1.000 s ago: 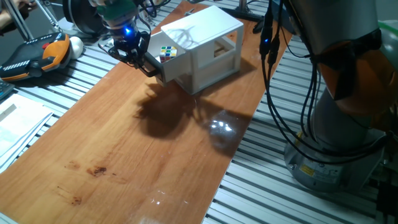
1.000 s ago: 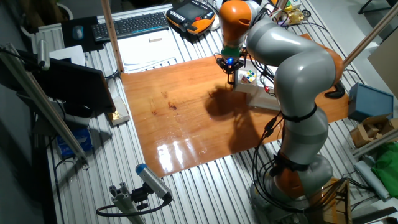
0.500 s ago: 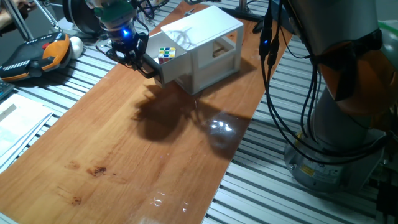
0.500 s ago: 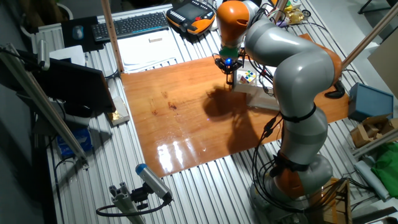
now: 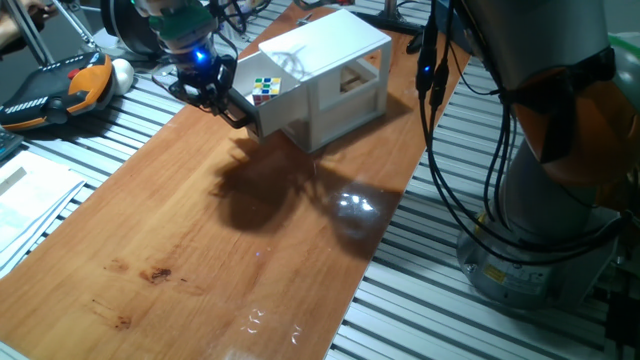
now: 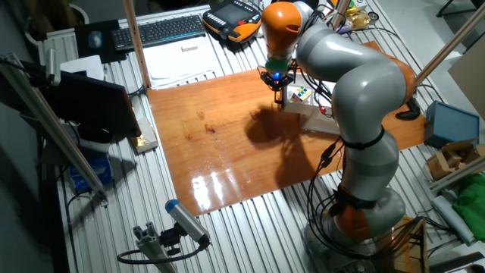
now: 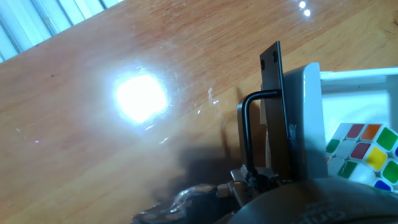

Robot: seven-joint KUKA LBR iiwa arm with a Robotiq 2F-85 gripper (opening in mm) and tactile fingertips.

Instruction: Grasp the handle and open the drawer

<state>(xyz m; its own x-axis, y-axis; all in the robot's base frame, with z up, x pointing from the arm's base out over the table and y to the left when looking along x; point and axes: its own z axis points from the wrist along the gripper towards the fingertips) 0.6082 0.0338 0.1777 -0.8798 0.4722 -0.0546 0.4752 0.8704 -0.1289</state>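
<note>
Seen at the far end of the wooden tabletop (image 5: 200, 240), close to its far edge: a white box housing (image 5: 335, 60) with the drawer (image 5: 268, 100) drawn partly out of its front toward the open middle of the board. Lying inside the drawer, a multicoloured puzzle cube (image 5: 263, 86), its green, yellow and orange stickers plain in the hand view (image 7: 360, 155). Fixed across the drawer's front panel, the handle (image 7: 247, 134), a thin black U-shaped bar standing just off the white face. Set right at that front panel, the gripper (image 5: 225, 100), with a blue light glowing on the wrist above it; in the other fixed view the gripper (image 6: 279, 89) sits at the same spot, at the drawer (image 6: 303, 98) near the far right corner of the board. In the hand view, one flat black mounting plate lying between the handle and the panel, touching or nearly touching the white face. Gripper fingers nearly closed, the pair pinching the bar. Beyond the left edge of the board, an orange and black teach pendant (image 5: 55, 85) resting on the slatted metal surface, and papers (image 5: 30, 200) nearer the front left corner. Bright lamp glare on the wood just beside the handle in the hand view.
</note>
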